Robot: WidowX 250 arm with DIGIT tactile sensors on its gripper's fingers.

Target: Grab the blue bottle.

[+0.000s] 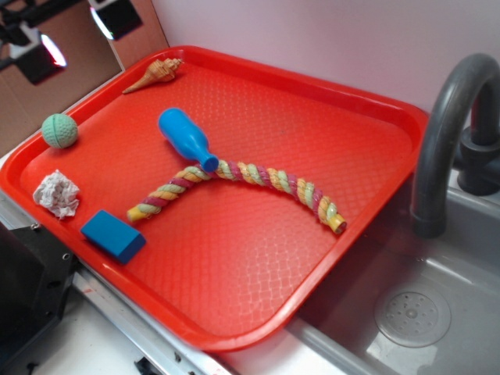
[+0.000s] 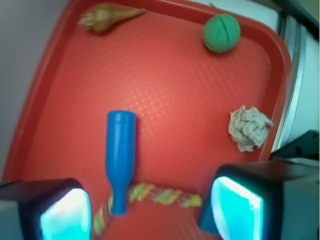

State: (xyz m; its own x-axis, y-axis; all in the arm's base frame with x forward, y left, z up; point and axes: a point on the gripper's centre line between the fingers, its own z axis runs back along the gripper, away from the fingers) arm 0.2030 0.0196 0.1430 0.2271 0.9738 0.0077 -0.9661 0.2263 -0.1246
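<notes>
Exterior view, tray: Your red tray (image 1: pixel 367 125) sat beside the grey sink (image 1: pixel 437 312), its faucet (image 1: pixel 449 117) arching at the tray's right edge.
Exterior view, target: The blue bottle (image 1: pixel 184 137) lay on its side left of the tray's middle, its neck touching the striped rope (image 1: pixel 250 183) that curved across the tray.
Exterior view, others: A shell (image 1: pixel 156 73) lay at the tray's far edge, a green ball (image 1: pixel 59 130) and a crumpled paper wad (image 1: pixel 57 193) at its left, a flat blue block (image 1: pixel 113 235) at its near left edge.
Exterior view, arm: You could not see the gripper here.
Wrist view, gripper: Your gripper (image 2: pixel 150 210) hung above the tray with its jaws spread wide, holding nothing.
Wrist view, target: The bottle (image 2: pixel 120 150) lay lengthwise between the two pads, fat end toward the shell (image 2: pixel 107 16), neck over the rope (image 2: pixel 160 196) at the tray's near end.
Wrist view, others: The ball (image 2: pixel 221 33) and wad (image 2: pixel 248 128) sat toward the tray's right rim.
Handling: You were likely facing a light, stiff, smooth plastic shell that could roll or squirt from the pads.
Grip point: The fat body, squeezed across its width, looked your safest hold, clear of the rope.
</notes>
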